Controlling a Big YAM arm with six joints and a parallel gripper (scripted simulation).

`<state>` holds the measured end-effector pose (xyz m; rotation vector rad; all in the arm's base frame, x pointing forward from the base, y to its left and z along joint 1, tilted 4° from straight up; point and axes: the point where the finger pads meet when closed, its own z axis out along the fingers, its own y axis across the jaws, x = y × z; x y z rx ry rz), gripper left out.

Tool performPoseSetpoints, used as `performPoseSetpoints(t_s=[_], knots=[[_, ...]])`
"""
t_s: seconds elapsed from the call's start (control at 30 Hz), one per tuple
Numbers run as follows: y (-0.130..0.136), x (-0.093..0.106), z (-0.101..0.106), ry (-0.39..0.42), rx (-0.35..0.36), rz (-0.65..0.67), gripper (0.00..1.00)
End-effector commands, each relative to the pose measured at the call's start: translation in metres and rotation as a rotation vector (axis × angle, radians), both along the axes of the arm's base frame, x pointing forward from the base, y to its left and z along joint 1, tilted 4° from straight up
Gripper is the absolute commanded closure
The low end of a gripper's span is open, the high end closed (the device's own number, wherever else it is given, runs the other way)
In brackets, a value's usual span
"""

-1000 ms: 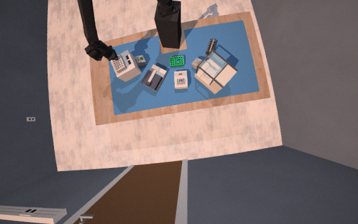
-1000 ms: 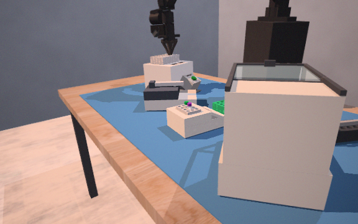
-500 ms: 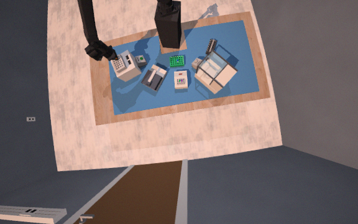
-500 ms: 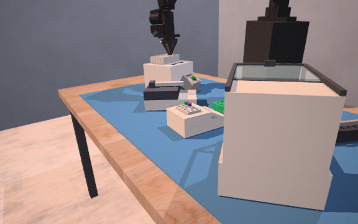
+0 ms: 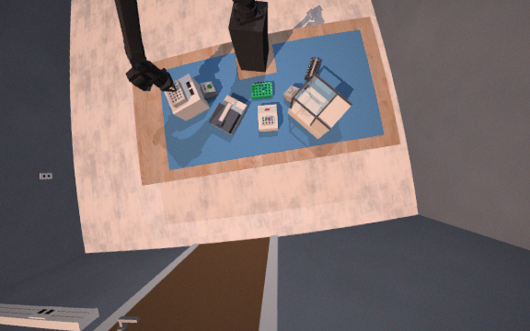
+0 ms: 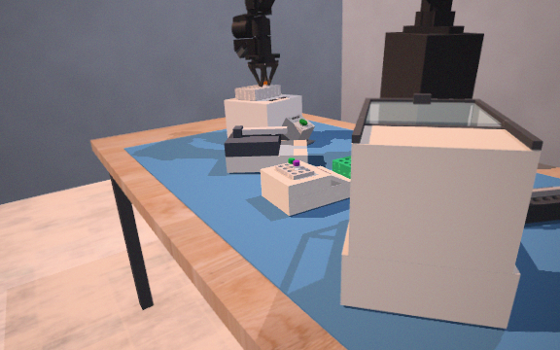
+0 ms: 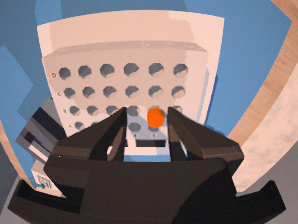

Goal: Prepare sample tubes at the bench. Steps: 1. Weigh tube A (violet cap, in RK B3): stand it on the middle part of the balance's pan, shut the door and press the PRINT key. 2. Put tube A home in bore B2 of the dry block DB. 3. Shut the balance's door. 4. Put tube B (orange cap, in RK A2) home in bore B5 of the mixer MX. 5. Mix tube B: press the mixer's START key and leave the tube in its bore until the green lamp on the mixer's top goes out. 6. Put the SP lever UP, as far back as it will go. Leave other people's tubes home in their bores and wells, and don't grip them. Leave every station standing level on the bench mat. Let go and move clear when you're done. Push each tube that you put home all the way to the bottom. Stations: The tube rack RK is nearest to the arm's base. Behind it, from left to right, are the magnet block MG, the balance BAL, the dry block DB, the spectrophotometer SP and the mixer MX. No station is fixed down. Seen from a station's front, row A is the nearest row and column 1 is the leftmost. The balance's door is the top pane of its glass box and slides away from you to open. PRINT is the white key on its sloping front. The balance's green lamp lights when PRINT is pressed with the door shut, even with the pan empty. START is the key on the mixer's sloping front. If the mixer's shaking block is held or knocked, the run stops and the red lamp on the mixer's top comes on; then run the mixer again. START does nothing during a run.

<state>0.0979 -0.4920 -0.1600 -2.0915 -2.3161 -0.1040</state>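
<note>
Tube B's orange cap (image 7: pixel 154 117) sits low in a bore of the mixer MX (image 5: pixel 188 97), near the right end of the second row from the front. It also shows as an orange speck (image 6: pixel 264 84) on the mixer's shaking block (image 6: pixel 258 92). My gripper (image 7: pixel 147 113) hangs straight above it with the fingers apart on either side of the cap, not pressing it; it shows in the overhead view (image 5: pixel 171 87) and the side view (image 6: pixel 263 78). Tube A's violet cap (image 6: pixel 297 162) sits in the dry block DB (image 5: pixel 268 118). The balance BAL (image 6: pixel 436 204) has its top pane shut.
The mixer's green START key (image 6: pixel 303 122) is on its sloping front. The spectrophotometer SP (image 5: pixel 228 115) stands between the mixer and the dry block. The green rack RK (image 5: pixel 262 93) is near the arm's base, and the magnet block MG (image 5: pixel 313 67) lies behind the balance.
</note>
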Motion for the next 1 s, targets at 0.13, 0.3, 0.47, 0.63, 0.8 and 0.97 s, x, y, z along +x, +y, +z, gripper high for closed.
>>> performPoseSetpoints(t_s=[0.13,0.3,0.47,0.63,0.8,0.97], knots=[[-0.0227,0.0053,0.0003,-0.008,-0.037,-0.01,0.64],[-0.0227,0.0053,0.0003,-0.008,-0.037,-0.01,0.64],[-0.0227,0.0053,0.0003,-0.008,-0.037,-0.01,0.64],[-0.0227,0.0053,0.0003,-0.008,-0.037,-0.01,0.64],[-0.0227,0.0053,0.0003,-0.008,-0.037,-0.01,0.64],[-0.0227,0.0053,0.0003,-0.008,-0.037,-0.01,0.64]])
